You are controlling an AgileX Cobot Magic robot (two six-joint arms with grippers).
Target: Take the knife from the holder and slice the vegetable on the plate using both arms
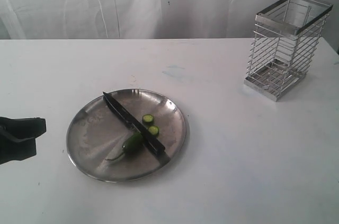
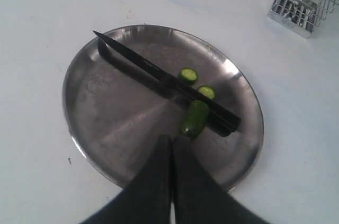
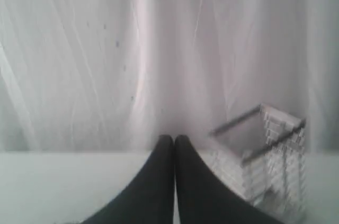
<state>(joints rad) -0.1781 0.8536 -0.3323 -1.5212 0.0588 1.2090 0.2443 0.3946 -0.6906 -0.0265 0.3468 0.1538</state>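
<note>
The silver plate lies on the white table. Across it rests the black knife, free of both grippers. The green chili lies against the knife's handle end, with two cut slices on the knife's other side. My left gripper is shut and empty, off the plate's left edge in the exterior view. My right gripper is shut and empty, high over the table; the exterior view does not show it.
The holder stands empty at the back right of the table. A white curtain hangs behind the table. A faint bluish smear marks the tabletop beyond the plate.
</note>
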